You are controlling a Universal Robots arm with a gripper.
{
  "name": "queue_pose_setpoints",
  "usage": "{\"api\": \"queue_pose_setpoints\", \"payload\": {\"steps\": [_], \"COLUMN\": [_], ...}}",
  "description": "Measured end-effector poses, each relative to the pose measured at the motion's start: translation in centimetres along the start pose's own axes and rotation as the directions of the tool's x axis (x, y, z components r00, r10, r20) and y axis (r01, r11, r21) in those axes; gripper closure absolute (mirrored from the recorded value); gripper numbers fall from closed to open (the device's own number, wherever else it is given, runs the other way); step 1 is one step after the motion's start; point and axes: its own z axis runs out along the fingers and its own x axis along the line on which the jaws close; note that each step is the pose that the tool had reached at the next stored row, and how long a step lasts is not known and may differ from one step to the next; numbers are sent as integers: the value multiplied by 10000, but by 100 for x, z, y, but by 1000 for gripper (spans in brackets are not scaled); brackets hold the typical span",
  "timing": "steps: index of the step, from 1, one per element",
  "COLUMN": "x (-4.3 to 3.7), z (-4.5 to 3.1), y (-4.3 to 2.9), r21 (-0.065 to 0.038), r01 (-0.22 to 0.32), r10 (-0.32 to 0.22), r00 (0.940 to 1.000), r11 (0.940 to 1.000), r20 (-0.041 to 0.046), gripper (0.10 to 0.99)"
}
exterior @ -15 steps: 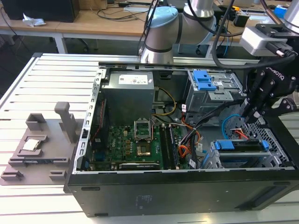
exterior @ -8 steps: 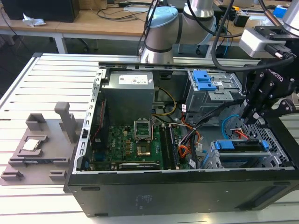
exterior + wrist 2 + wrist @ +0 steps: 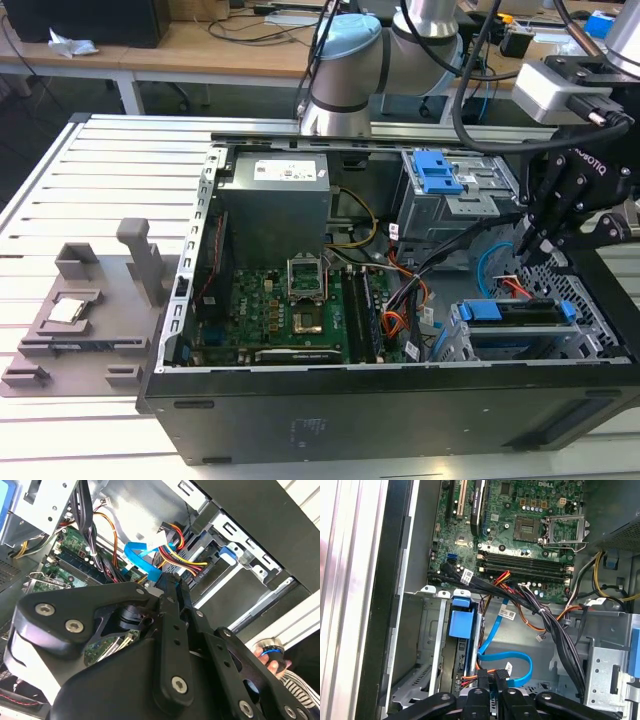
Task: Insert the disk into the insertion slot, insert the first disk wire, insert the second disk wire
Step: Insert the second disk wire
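On the exterior view's left sits a grey holder tray (image 3: 75, 320) on the slatted table (image 3: 60, 190), well apart from the work. Next comes the open computer case (image 3: 400, 400) with its green board (image 3: 285, 310) lying flat inside.

Further toward the exterior view's right, near the front wall of the case, is the insertion slot (image 3: 470, 345). The disk (image 3: 520, 312) already lies in it, flat, with its long side running left to right and its blue carrier showing at both ends. In the first wrist view the blue carrier (image 3: 460, 619) sits snug between the silver walls.

The gripper (image 3: 540, 235) hangs just above the far edge of the disk, nearer the right end. In the first wrist view its fingers (image 3: 492, 680) are pressed close together around a small dark plug on the light-blue wire, so it looks to be pinching the first disk wire (image 3: 472, 678). The back of the disk lies just beside that plug.

The first disk wire (image 3: 512, 657) makes a light-blue loop running into the fingertips, on the side away from the disk.
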Motion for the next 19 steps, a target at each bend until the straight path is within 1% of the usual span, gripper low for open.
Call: {"api": "queue_pose_setpoints", "payload": {"steps": [1,2,3,4,6,8,9,11,12,13,15,16,19], "x": [11,24,63,86,148,209,227,236,236,236,235,234,232], "z": [1,1,4,6,19,38,49,75,90,110,146,162,201], "y": [1,3,8,11,27,43,47,49,49,49,47,47,53], "r21": [-1,-5,-14,-19,-25,-29,-29,-31,-36,-46,-63,-65,-66], "r01": [0,-1,-4,-5,-11,-9,-10,-71,-263,-610,-1164,-1234,-1235], "r10": [0,1,4,5,10,9,10,70,262,609,1163,1232,1234], "r00": [10000,10000,9999,9999,9998,9997,9997,9997,9994,9979,9931,9922,9922], "r11": [10000,10000,10000,10000,10000,10000,10000,10000,9996,9981,9932,9923,9923], "r20": [-8,-38,-112,-143,-194,-225,-228,-225,-218,-204,-182,-179,-167], "gripper": [925,925,925,925,925,925,925,925,925,925,925,925,925]}}
